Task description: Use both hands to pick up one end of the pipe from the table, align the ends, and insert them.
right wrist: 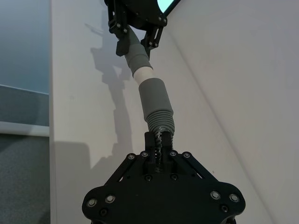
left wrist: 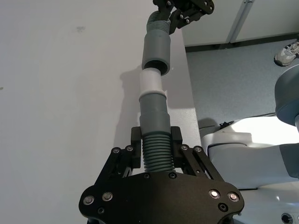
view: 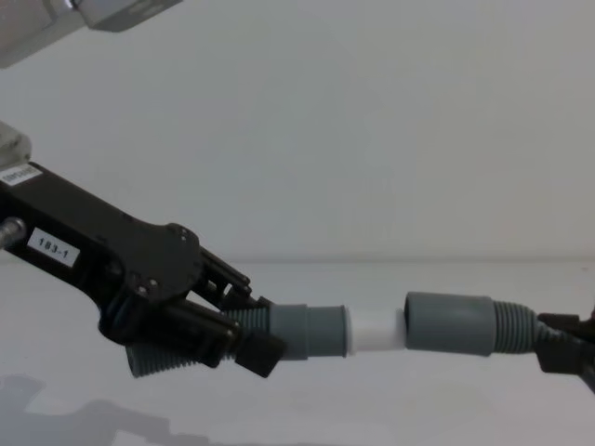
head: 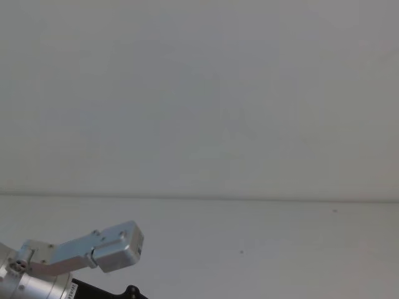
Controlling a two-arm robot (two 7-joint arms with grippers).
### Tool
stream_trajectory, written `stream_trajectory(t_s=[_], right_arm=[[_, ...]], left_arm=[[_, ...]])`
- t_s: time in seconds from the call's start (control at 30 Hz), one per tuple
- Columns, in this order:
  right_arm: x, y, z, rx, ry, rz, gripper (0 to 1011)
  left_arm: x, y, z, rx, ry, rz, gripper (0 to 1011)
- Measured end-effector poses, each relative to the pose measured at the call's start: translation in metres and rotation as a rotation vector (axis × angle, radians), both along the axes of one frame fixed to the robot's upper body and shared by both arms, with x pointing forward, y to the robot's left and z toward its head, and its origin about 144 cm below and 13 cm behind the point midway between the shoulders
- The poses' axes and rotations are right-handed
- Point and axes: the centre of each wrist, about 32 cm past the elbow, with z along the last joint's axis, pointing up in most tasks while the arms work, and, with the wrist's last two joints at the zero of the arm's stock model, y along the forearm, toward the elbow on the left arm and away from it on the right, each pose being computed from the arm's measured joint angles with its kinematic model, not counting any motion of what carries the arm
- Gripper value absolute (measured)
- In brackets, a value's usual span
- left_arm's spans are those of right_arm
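1. The two pipe pieces hang above the table (view: 390, 409), end to end in one line, the left piece (view: 307, 332) pointing right and the right piece (view: 451, 324) pointing left.
2. The white tip (view: 376, 332) sits at the collar mouth (view: 409, 323), its white length showing between the grey collars.
3. The left gripper (view: 232, 339) clamps the left piece at its ribs.
4. The right gripper (right wrist: 159, 142) clamps the right piece's ribs.

A robot lab or test room: bare white table (left wrist: 70, 93), grey floor (left wrist: 233, 79), blank wall (view: 372, 111)
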Motion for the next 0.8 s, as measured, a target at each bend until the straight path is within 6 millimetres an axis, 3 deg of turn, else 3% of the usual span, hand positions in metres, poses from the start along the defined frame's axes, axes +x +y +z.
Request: stream_trajectory(t_s=[0.8], right_arm=[[0.0054,-0.0005,-0.0039,-0.014,0.025,-0.01,59]], left_arm=[[0.0022,0.0014,-0.0016,-0.003,0.011,-0.002,331]])
